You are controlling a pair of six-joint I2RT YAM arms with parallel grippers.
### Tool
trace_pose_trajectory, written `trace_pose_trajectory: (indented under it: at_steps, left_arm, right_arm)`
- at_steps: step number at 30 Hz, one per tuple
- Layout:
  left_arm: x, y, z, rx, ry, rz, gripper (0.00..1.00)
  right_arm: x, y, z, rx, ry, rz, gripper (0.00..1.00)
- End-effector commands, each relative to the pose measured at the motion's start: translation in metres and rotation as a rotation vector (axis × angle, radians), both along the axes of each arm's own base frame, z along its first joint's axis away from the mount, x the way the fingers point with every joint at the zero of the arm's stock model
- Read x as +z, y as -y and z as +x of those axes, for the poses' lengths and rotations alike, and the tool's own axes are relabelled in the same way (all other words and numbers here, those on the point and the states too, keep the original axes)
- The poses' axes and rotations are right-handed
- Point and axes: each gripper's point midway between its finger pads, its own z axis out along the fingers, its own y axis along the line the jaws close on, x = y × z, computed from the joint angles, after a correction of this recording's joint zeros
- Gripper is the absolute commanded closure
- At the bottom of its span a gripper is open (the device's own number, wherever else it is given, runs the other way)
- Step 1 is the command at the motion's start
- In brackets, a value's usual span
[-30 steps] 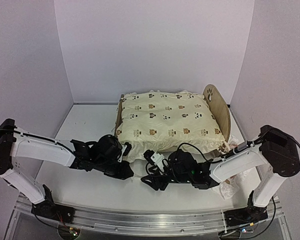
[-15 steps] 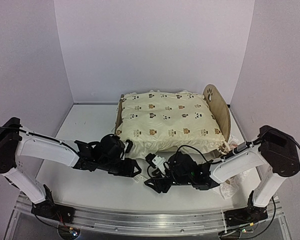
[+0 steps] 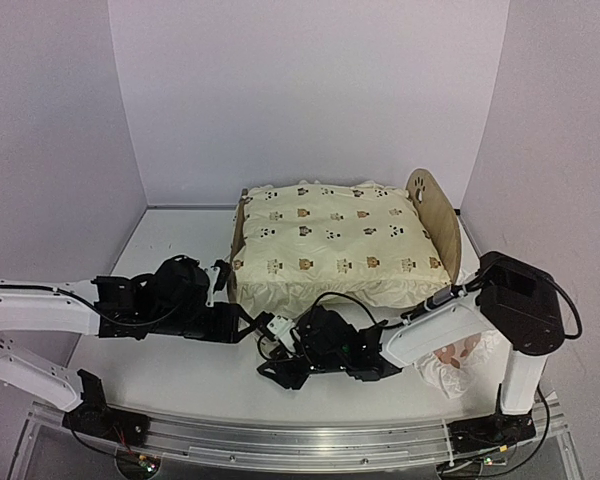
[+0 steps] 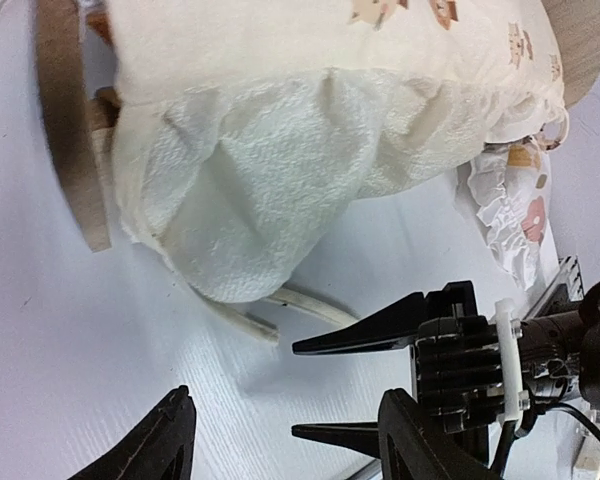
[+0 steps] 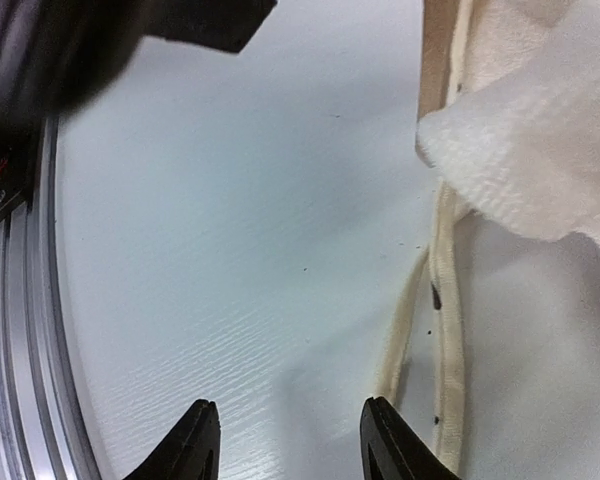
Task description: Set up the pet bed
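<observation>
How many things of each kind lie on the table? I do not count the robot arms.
wooden bed frame: 1
cream cushion: 1
ruffled flowered pillow: 1
Total: 3

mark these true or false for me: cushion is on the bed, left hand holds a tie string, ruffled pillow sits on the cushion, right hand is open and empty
1. The cream cushion lies on the pet bed. True.
2. The left hand holds a tie string. False: its fingers are apart with nothing between them, and the tie strings lie loose on the table.
3. The ruffled pillow sits on the cushion. False: it lies on the table beside the bed, next to the right arm.
4. The right hand is open and empty. True.
</observation>
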Motion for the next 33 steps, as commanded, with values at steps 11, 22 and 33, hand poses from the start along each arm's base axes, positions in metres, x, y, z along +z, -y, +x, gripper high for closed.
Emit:
trace_pose_trajectory:
  at_steps: [11, 22, 33]
  left_arm:
    - [-0.018, -0.037, -0.013, 0.053, -0.030, 0.078, 0.38]
    - [-0.020, -0.043, -0.012, 0.062, -0.022, 0.109, 0.41]
    - [-0.026, -0.038, -0.015, 0.042, -0.039, 0.098, 0.43]
  right_arm:
    - [-0.038, -0.003, 0.017, -0.052, 0.135, -0.213, 0.60]
    - [-0.006, 0.003, 0.016, -0.041, 0.189, -0.190, 0.57]
    - [-0.031, -0.007, 0.024, -0.040, 0.206, -0.249, 0.64]
